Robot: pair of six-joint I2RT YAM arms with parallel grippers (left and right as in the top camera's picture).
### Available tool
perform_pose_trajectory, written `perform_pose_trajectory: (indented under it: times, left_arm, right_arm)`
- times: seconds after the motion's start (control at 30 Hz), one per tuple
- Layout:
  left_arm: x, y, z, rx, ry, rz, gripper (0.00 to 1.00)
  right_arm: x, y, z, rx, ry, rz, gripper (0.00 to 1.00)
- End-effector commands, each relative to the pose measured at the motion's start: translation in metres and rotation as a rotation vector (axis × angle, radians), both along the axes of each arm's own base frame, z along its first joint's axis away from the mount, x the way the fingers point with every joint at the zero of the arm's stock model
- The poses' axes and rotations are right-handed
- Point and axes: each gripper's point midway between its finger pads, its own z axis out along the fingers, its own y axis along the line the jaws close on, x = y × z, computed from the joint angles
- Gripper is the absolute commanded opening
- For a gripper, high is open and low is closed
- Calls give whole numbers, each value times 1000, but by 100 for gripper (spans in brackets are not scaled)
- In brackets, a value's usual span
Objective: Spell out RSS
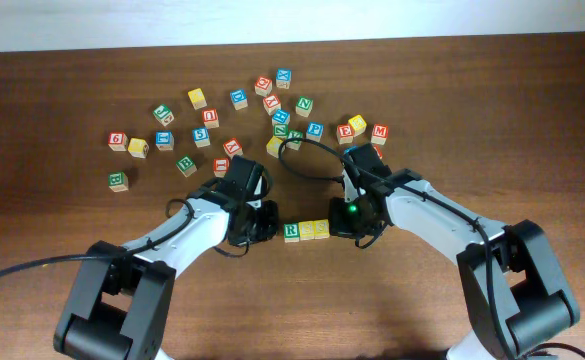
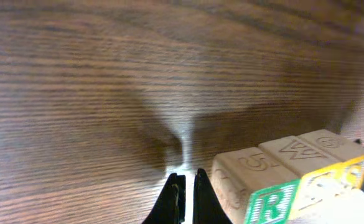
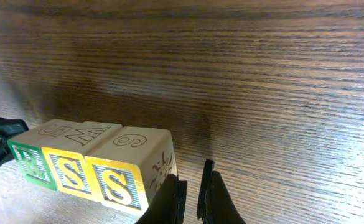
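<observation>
Row of three at centre of overhead frame: R block (image 1: 292, 232), first S block (image 1: 307, 230), second S block (image 1: 321, 229). Side by side and touching, reading R S S left to right. Green-framed R, yellow-framed S faces in right wrist view.

Left gripper (image 2: 186, 198) at bottom centre of left wrist view. Fingers nearly together with nothing between, low over bare table (image 1: 62, 240), just left of R block. No visible contact.

Right gripper (image 3: 192, 196) at bottom centre of right wrist view. Fingers nearly closed and empty, just right of second S block. Cannot tell whether touching.

Scattered blocks (image 1: 239, 98) across upper middle of overhead frame, well apart from the row.
</observation>
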Motion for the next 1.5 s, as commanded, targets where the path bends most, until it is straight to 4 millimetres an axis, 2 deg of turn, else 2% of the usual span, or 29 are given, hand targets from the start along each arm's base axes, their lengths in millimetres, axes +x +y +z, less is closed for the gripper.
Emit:
perform_pose_trajectory:
  times: [0.0,0.23,0.47,0.67,0.77,0.83,0.93,1.0,1.07,1.1,1.13,1.2,1.23,1.27,1.3,1.33,1.37,1.4,1.47]
  left_arm:
    - [-4,-9,0,-43,21,-12,0]
    - [-10,-18,3,-94,45,-34,0]
    - [-10,-17,3,-90,43,-33,0]
    - [0,6,-6,49,-4,11,0]
    - [2,20,-4,126,-23,32,0]
    - [4,35,11,167,-53,63,0]
    - [6,53,50,176,-129,109,0]
    - [-4,78,95,179,-203,173,0]
    - [-17,94,120,204,-260,206,0]
    - [-22,101,132,219,-295,220,4]
    - [-25,104,140,216,-320,227,23]
    - [-29,105,146,208,-334,230,38]
    - [-30,105,145,211,-327,228,63]
    - [-31,106,143,216,-316,227,99]
    - [-31,106,142,218,-312,226,99]
    - [-31,105,141,219,-309,225,99]
    - [-31,105,141,220,-308,225,99]
    - [-30,105,141,219,-310,226,99]
    - [-30,105,141,219,-310,226,99]
  right_arm:
    - [5,4,2,9,-12,-8,4]
    - [-1,18,3,20,-14,13,4]
    - [0,18,2,7,-24,16,5]
    - [-2,10,-1,-33,-15,9,5]
    - [-2,-1,-1,-91,-12,-7,6]
    - [2,-14,12,-121,2,-36,5]
    - [4,-34,44,-139,0,-72,4]
    - [-12,-53,94,-141,-59,-65,4]
    - [-35,-66,128,-160,-121,-69,4]
    - [-52,-71,151,-156,-172,-66,5]
    - [-68,-79,169,-168,-229,-65,5]
    - [-103,-99,196,-189,-318,-101,8]
    - [-118,-105,205,-171,-353,-97,8]
    - [-130,-109,214,-147,-393,-102,8]
    - [-141,-114,222,-122,-438,-110,15]
    - [-149,-118,229,-97,-484,-118,35]
    - [-154,-121,235,-78,-519,-124,73]
    - [-159,-123,240,-59,-552,-130,99]
    - [-166,-127,246,-31,-603,-139,98]
